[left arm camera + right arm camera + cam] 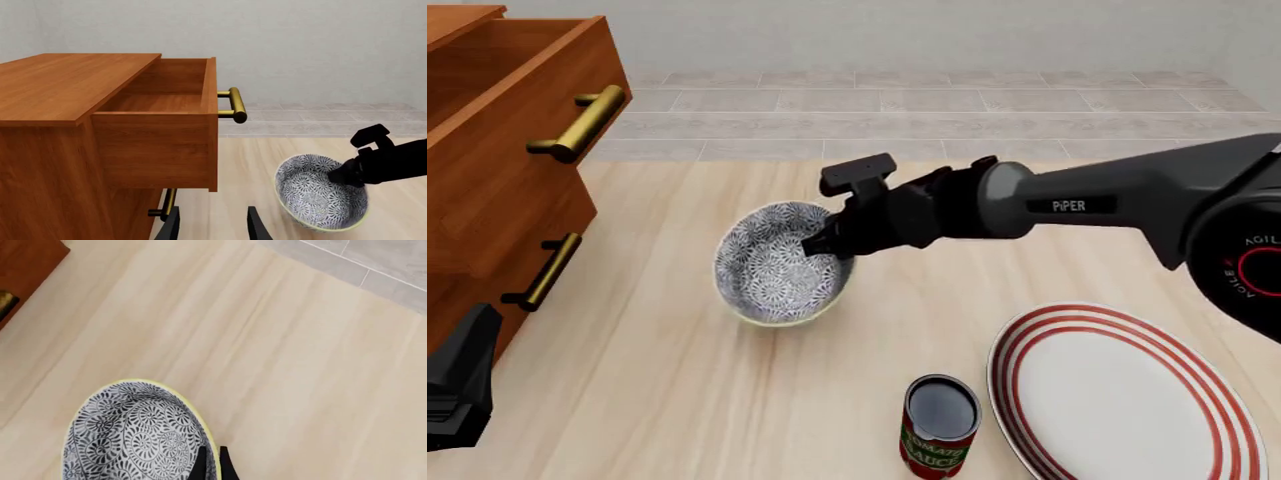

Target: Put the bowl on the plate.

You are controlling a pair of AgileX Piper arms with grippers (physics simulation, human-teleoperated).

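- A pale wooden surface [667, 380] fills the scene, with a grey tiled floor and a plain wall beyond its far edge.
- The bowl [779, 264], round and deep with a dense blue-grey and white floral pattern and a pale rim, is held just above the surface left of centre. It looks tipped, its opening turned up and partly toward the viewer.
- The right arm reaches in from the right, dark grey with white lettering on its side. Its right tool [823, 243] is at the bowl's right-hand rim.
- In the right wrist view, two thin dark fingers [200, 466] stand nearly together with the bowl's rim pinched between them, one inside the bowl and one outside.
- The plate [1121, 395], large, flat and white with red concentric rings, lies at the near right of the surface, well apart from the bowl. Nothing rests on it.
- A can [940, 425] with a red and green label stands upright just left of the plate, nearer the viewer than the bowl.
- A wooden cabinet [501, 180] stands along the left side. Its top drawer [170, 130] is pulled out, showing a brass handle [235, 106]; a second brass handle sits lower down.
- The left tool [212, 225] hovers near the cabinet front, its two dark fingers spread apart and holding nothing.
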